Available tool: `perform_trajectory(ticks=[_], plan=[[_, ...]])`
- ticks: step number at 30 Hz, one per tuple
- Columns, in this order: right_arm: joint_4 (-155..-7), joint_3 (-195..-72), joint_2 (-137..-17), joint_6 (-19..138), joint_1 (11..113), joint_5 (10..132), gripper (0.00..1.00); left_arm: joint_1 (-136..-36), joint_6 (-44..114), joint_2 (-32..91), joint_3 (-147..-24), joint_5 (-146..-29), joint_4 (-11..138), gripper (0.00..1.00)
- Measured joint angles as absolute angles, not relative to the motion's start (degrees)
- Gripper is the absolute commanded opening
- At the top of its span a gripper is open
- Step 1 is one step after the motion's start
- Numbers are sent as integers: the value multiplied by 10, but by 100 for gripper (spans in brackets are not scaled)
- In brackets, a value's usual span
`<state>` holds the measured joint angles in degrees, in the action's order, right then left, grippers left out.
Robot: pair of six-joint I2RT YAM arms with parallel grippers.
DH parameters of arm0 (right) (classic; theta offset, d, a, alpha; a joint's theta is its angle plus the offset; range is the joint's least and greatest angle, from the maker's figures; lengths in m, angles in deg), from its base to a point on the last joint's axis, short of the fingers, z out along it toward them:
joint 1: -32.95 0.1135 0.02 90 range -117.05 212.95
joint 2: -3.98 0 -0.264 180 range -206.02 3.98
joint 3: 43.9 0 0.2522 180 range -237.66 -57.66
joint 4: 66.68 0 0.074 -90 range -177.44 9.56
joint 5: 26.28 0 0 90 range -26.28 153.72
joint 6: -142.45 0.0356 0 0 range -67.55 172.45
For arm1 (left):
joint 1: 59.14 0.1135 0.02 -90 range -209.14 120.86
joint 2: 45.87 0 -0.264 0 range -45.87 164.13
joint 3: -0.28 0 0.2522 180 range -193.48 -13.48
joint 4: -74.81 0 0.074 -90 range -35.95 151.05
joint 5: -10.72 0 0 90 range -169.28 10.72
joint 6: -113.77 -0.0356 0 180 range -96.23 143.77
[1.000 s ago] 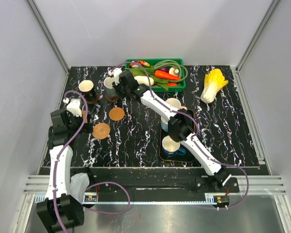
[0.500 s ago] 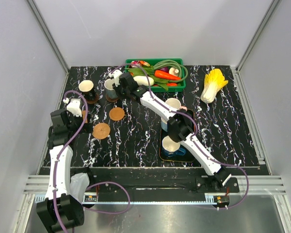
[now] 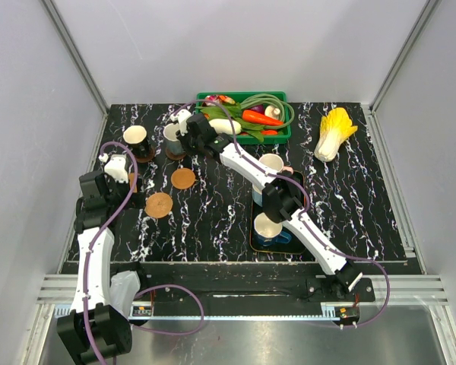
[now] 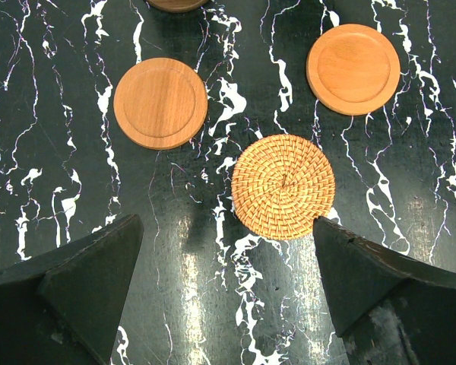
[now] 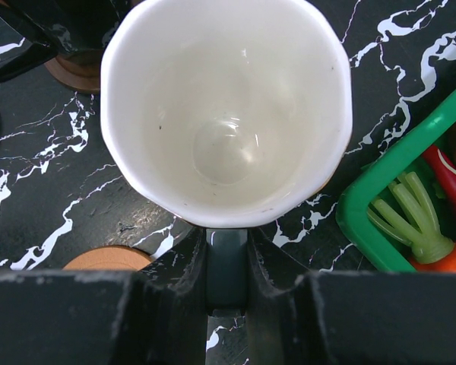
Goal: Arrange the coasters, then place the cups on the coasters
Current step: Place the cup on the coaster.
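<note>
L gripper (image 4: 226, 228) is hanging wide open over the surface (image 4: 213, 304), w/ a woven coaster (image 4: 283, 186) lying just ahead betw. its fingers & two wood coasters (image 4: 160, 103) lying beyond. R gripper (image 5: 228, 255) is clamping shut on the handle of a white-lined cup (image 5: 226, 106), holding it upright nr the green basket (image 5: 365, 198), w/ another coaster (image 5: 106, 258) peeking out beside it.

Lighting: bright, even, from overhead; pale enclosure walls (image 3: 235, 46) uniformly lit, shadows faint.
Glare: soft white sheen on the black marbled tabletop (image 4: 194, 258), lower centre of the left wrist view; small highlights on the glazed inside of the cup (image 5: 224, 114), right wrist view; bright streak along the metal front rail (image 3: 235, 315), overhead view.
Focus: overhead view sharp; wrist views crisp on surfaces, near fingers (image 4: 83, 289) dark, slightly soft.
</note>
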<state>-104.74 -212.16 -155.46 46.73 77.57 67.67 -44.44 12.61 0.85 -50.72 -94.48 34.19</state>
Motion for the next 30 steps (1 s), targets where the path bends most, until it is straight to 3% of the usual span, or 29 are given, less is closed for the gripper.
perform_trajectory(ticks=[12, 30], plan=[[-1012, -2122, -1555, 467, 777, 676, 34, -444, 126, 8, -507, -945, 342, 99], [-1008, -2110, -1548, 463, 782, 672, 38, -444, 126, 8, -507, -945, 342, 99]])
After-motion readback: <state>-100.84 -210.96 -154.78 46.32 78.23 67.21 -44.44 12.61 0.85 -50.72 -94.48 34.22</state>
